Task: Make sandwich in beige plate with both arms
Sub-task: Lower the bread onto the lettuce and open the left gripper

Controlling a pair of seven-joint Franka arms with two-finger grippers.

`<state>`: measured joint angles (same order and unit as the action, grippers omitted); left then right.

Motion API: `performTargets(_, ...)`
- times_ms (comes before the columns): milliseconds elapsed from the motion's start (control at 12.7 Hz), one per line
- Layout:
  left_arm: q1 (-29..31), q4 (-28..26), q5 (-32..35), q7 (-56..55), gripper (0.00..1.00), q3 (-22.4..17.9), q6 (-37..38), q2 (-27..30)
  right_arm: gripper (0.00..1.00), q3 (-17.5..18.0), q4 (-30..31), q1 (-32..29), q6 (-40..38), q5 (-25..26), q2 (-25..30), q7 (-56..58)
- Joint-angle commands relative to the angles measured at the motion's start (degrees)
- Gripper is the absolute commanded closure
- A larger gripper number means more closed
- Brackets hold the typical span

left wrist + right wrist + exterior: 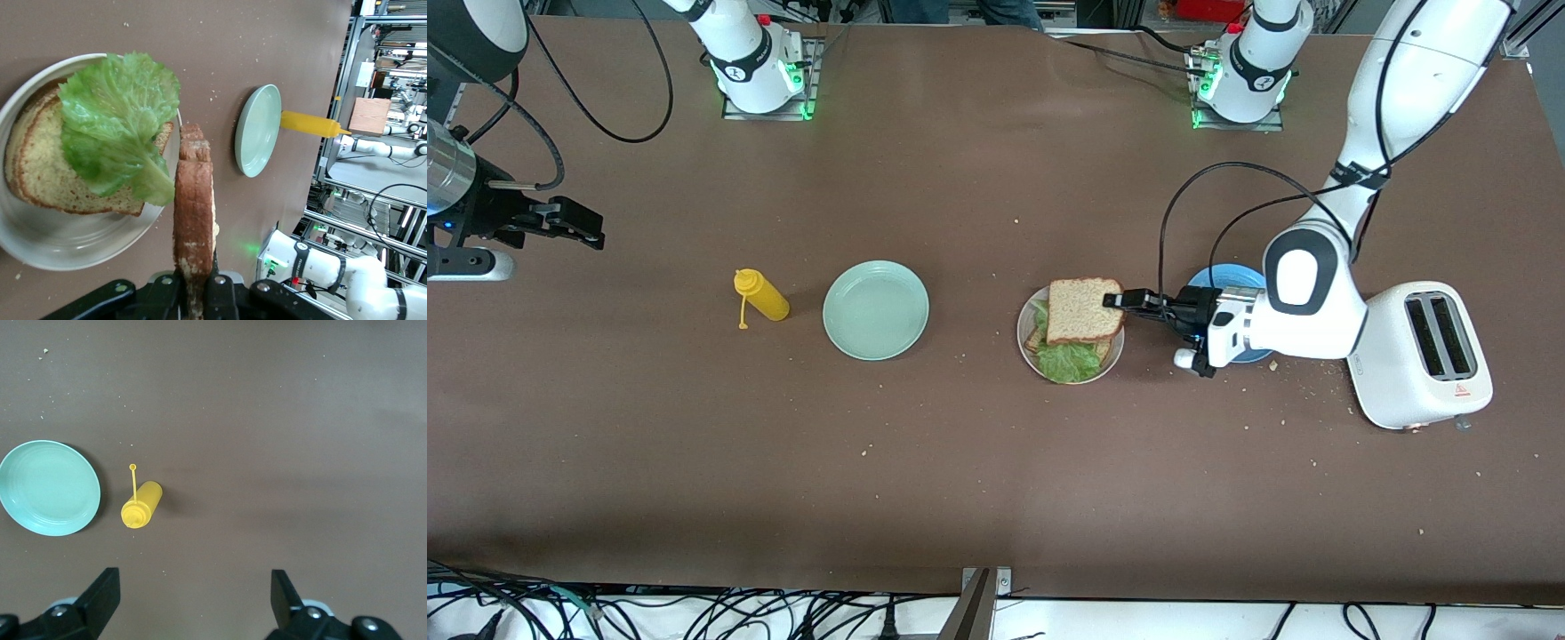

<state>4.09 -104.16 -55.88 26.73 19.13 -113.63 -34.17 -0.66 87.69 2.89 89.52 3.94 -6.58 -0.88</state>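
Note:
The beige plate sits mid-table and holds a slice of toast with a green lettuce leaf on it. My left gripper is shut on a second toast slice and holds it over the plate, above the lettuce. In the left wrist view the held slice shows edge-on beside the plate, the lettuce and the lower slice. My right gripper is open and empty, up in the air at the right arm's end of the table; it waits.
A mint-green plate and a yellow squeeze bottle lie toward the right arm's end. A blue plate lies under the left wrist. A white toaster stands at the left arm's end. Crumbs dot the table.

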Motion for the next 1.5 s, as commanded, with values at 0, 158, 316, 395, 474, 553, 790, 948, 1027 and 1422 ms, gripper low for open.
performTargets(0, -1.8, 0.0, -2.2, 1.7, 1.00, -0.1, -2.8, -1.8, 0.00, 0.3, 0.6, -0.7, -0.5, -0.5, 0.5, 1.1)
performTargets(158, -2.2, 0.6, -2.1, 1.8, 1.00, -0.1, -4.7, -3.7, 0.00, 0.2, 1.2, -0.8, 0.0, -0.4, 0.7, 0.6)
performTargets(316, -1.6, 0.6, -2.2, 2.2, 0.82, -0.1, -5.3, -4.3, 0.00, 0.2, 2.2, -1.0, 2.0, -0.3, 1.2, 0.1)
performTargets(395, -1.7, 0.7, -2.3, 2.1, 0.13, -0.1, -5.7, -4.6, 0.00, 0.3, 2.9, -1.8, 2.8, -0.9, 1.4, -0.2)
performTargets(474, -1.8, 1.0, -2.3, 2.2, 0.00, -0.2, -5.8, -4.9, 0.00, 0.5, 4.3, -2.3, 5.3, -1.5, 2.0, -0.8)
performTargets(553, -1.8, 1.1, -1.9, 2.2, 0.00, -0.2, -5.8, -4.9, 0.00, 0.7, 5.3, -2.4, 7.7, -3.4, 2.1, -1.2)
performTargets(790, -1.5, 1.1, -0.5, 2.2, 0.00, -0.7, -5.5, -4.9, 0.00, 0.8, 7.9, -2.5, 10.2, -5.3, 2.1, -1.2)
performTargets(948, -1.5, 1.2, 1.6, 1.9, 0.00, -2.3, -5.5, -5.9, 0.01, 2.0, 7.8, -2.4, 10.3, -5.3, 1.7, -1.1)
performTargets(1027, -1.5, 1.1, 3.0, 1.9, 0.00, -3.0, -5.4, -5.9, 0.01, 2.0, 7.8, -2.2, 10.0, -5.3, 1.6, -0.8)
performTargets(1422, -1.3, 2.7, 13.1, -0.5, 0.00, -5.9, -4.9, -5.2, 0.00, 2.0, 7.5, -2.1, 8.8, -4.8, 1.3, 0.3)
